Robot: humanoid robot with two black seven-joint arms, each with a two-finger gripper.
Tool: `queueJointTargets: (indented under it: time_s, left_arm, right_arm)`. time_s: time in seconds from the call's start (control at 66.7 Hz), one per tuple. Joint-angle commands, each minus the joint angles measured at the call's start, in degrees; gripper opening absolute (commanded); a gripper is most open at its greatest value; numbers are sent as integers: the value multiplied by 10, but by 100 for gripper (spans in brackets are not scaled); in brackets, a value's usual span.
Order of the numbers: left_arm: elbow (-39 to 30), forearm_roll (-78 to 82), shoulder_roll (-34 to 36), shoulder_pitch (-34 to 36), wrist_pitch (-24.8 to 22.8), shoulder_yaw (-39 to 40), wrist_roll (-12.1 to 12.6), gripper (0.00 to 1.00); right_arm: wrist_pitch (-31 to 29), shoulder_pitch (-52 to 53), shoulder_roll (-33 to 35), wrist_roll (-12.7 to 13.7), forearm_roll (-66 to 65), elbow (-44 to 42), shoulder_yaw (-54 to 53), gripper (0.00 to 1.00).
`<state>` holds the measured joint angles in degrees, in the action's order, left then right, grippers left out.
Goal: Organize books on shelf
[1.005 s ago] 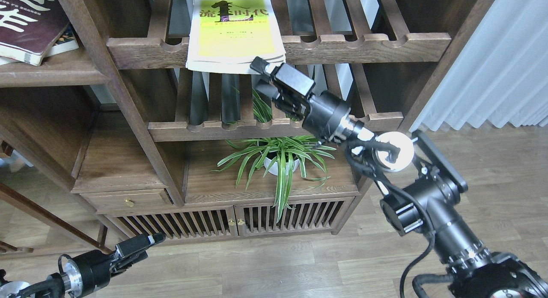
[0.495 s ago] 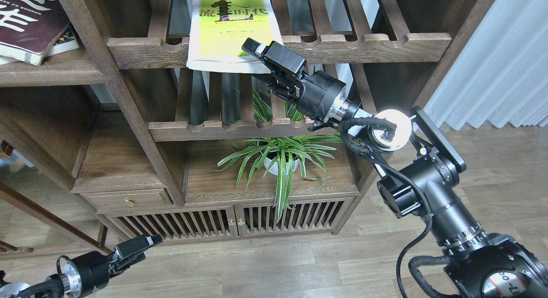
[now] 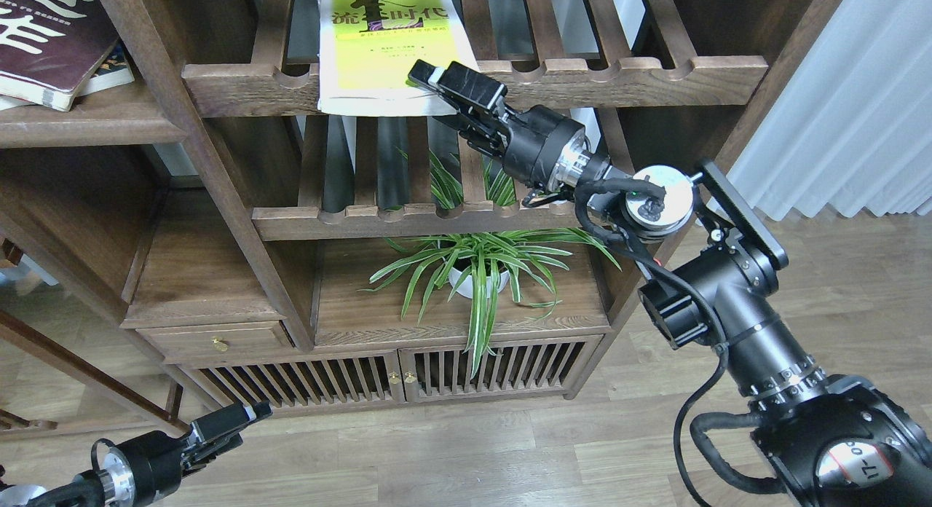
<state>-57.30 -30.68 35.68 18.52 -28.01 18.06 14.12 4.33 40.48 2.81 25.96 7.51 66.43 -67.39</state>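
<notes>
Right hand [image 3: 429,84] at lower right corner of yellow-green book [image 3: 382,48], grip unclear; book overhangs slatted rack [image 3: 597,81]; left hand [image 3: 237,419] low, grip state unclear

— Where is the yellow-green book [image 3: 382,44]?
— It lies flat, cover up, on a slatted rack, its near edge sticking out over the front rail.
— And the maroon book [image 3: 44,37]?
— It lies flat on the plank shelf [image 3: 80,124] at the top left, on top of another book.

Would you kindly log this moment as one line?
right gripper: at yellow-green book edge, grip unclear | book: on slatted rack | left gripper: low, idle
</notes>
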Motion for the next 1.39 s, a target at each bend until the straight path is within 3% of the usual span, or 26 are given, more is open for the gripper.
queueJointTargets:
  time_s: [0.0,0.48,0.735,0.84,1.23,1.35,1.38]
  left_arm:
    - [1,0,0,-2,0,0,0,99]
    - [1,0,0,-3,0,0,-1,99]
    - [4,0,-1,-3,0,1,-1,99]
    - [9,0,-4,-2,0,2,-1,99]
    - [11,0,-4,-2,0,4,1,99]
    - [11,0,-4,-2,0,4,1,99]
    - [11,0,-4,-2,0,4,1,99]
  right_arm:
    - [11,8,7,-6,-1,-2,-15,82]
    - [9,15,8,-6,2,1,-22,50]
    - [-78,12,4,3,19,3,-52,4]
    - [-92,9,6,20,26,4,-52,2]
    - [-103,-15,10,20,30,6,-55,2]
    - [-104,-16,16,20,30,6,-57,7]
    - [-103,-19,24,20,27,5,-57,14]
